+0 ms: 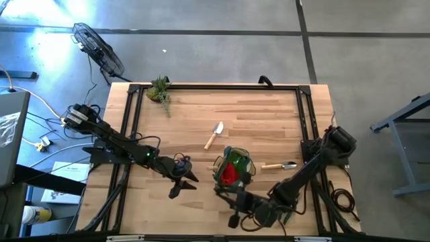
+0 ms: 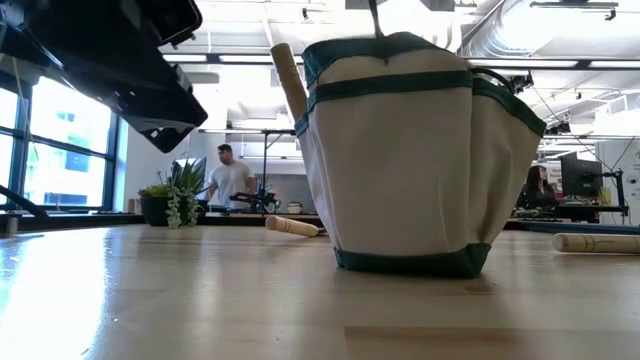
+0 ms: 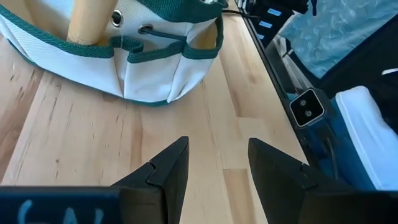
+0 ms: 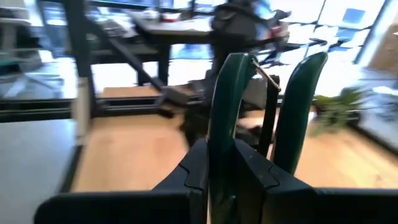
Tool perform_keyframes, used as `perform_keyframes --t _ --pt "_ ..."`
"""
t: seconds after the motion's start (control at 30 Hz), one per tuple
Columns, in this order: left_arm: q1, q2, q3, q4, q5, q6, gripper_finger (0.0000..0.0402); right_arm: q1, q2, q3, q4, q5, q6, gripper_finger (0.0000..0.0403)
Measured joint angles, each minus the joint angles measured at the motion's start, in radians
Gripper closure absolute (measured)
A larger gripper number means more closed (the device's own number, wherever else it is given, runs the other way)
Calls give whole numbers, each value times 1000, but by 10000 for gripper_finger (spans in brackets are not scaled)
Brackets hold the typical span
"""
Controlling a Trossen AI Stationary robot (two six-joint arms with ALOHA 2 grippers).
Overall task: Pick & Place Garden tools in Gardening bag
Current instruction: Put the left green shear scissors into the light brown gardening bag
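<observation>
The gardening bag [image 1: 234,168] stands on its base near the table's near edge. It is cream cloth with dark-green trim [image 2: 400,150]. A red piece [image 1: 230,173] lies inside it, and a wooden handle [image 2: 288,80] sticks up from an outer pocket. My left gripper [image 1: 183,183] is open and empty to the bag's left, low over the table [image 3: 217,162]. My right gripper [image 1: 235,202] is at the bag's near side, shut on green-handled pruning shears [image 4: 267,93]. One wooden-handled trowel [image 1: 213,134] lies beyond the bag, another [image 1: 279,165] to its right. My right gripper pinches one of the shears' two green handles [image 4: 224,124] between its two fingers. The handle runs along the fingers and stands out past their ends. The other handle [image 4: 305,87] stays free beside it. The blades are hidden behind the gripper.
A leafy plant clump [image 1: 160,89] sits at the table's far left corner. A black frame [image 1: 302,121] runs along the table's edges. People show in the room beyond the table [image 2: 230,175]. Bare wood lies between the bag and my left gripper.
</observation>
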Motion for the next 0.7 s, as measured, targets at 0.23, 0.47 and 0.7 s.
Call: perform_keyframes --t 0.23,0.47,0.7 --pt "0 0 0 7 -46 0 240 29 0 0 -66 212 21 370" --pt "0 0 0 3 -50 -11 240 42 0 0 -102 326 29 370" --pt "0 0 0 -3 -50 -16 240 78 -1 0 -118 473 22 370"
